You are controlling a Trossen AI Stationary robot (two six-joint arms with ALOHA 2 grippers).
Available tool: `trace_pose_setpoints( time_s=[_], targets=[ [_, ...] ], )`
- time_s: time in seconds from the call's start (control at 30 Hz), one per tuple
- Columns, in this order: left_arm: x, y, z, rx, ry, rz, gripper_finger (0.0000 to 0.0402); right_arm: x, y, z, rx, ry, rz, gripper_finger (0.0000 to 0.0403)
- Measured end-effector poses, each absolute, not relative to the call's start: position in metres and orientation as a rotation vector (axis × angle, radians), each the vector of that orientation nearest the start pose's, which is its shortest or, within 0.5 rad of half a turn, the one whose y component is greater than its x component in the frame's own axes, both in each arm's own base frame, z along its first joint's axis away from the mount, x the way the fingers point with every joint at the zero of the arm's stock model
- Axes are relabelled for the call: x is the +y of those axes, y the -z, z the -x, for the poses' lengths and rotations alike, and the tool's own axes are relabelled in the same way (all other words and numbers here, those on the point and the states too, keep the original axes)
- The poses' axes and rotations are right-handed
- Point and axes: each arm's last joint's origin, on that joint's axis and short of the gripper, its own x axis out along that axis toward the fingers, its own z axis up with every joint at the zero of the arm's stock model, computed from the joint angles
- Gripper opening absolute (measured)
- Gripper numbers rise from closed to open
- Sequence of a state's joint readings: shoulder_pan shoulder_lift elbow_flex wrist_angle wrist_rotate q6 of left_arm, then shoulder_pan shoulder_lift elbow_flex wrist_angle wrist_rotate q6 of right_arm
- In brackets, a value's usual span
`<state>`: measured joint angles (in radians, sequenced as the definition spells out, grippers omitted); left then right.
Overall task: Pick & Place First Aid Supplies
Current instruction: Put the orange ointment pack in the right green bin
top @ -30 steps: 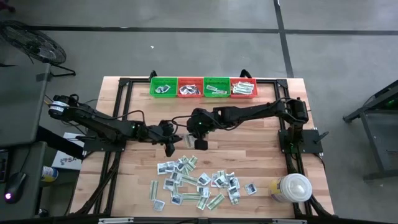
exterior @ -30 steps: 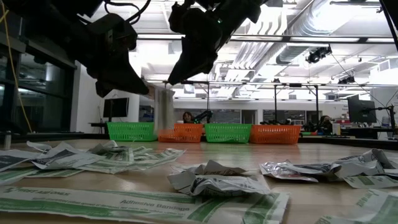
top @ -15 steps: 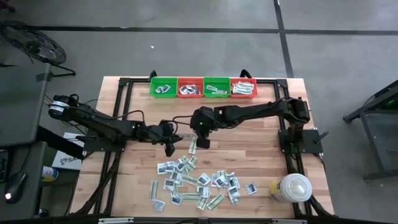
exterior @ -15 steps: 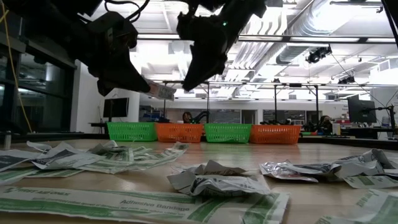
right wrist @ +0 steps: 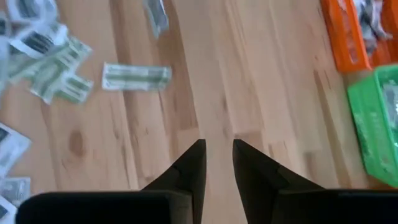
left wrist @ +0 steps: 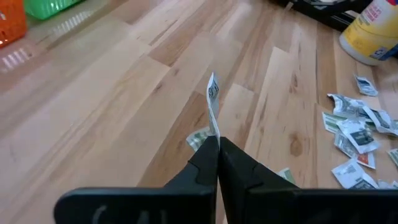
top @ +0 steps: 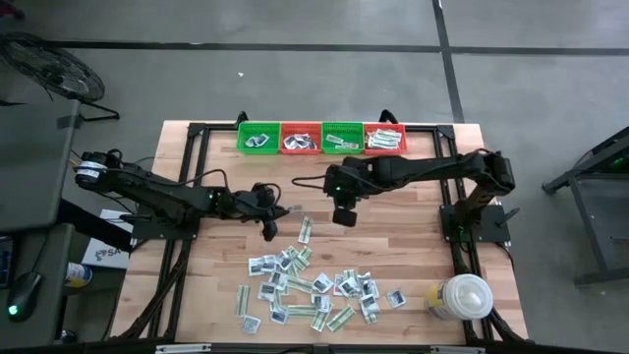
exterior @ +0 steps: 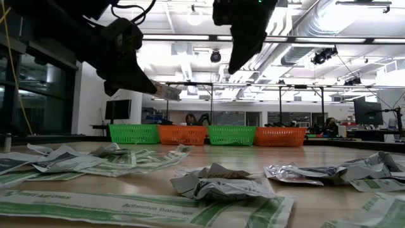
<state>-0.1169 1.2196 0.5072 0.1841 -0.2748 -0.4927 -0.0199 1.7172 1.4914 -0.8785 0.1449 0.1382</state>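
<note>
Above mid-table, my left gripper (left wrist: 217, 144) has its fingers pinched on a small white packet (left wrist: 212, 112), holding it clear of the wood. My right gripper (right wrist: 217, 155) hangs empty near the baskets (top: 321, 139), fingers slightly parted. One green strip (top: 305, 230) lies alone on the boards, between the grippers and the packet pile (top: 314, 287).

Left pincer (left wrist: 217, 144) pinched closed — right pincer (right wrist: 217, 153) slightly parted, empty.
</note>
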Motion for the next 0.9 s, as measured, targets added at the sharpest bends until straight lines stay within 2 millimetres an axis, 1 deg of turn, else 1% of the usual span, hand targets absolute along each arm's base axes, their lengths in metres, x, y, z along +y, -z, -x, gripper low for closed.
trace_pose_setpoints(
  time_s=[0.13,0.23,0.37,0.47,0.57,0.67,0.9],
  targets=[
    [-0.010,-0.192,-0.235,0.456,-0.280,0.368,0.0000,-0.011,-0.282,-0.349,1.107,0.225,-0.066,0.0073],
    [-0.003,-0.196,-0.233,0.440,-0.279,0.358,0.0000,-0.009,-0.272,-0.340,1.095,0.208,-0.098,0.0073],
    [0.007,-0.203,-0.228,0.422,-0.300,0.337,0.0000,-0.008,-0.254,-0.319,1.042,0.212,-0.181,0.0073],
    [0.017,-0.207,-0.225,0.411,-0.317,0.309,0.0000,-0.007,-0.250,-0.304,0.972,0.217,-0.238,0.0073],
    [0.033,-0.210,-0.221,0.394,-0.373,0.311,0.0000,-0.008,-0.250,-0.289,0.922,0.228,-0.262,0.0073],
    [0.050,-0.211,-0.217,0.381,-0.445,0.315,0.0000,-0.011,-0.253,-0.277,0.890,0.259,-0.262,0.0073],
    [0.098,-0.213,-0.202,0.337,-0.554,0.381,0.0000,-0.027,-0.262,-0.259,0.843,0.303,-0.248,0.0073]
  ],
)
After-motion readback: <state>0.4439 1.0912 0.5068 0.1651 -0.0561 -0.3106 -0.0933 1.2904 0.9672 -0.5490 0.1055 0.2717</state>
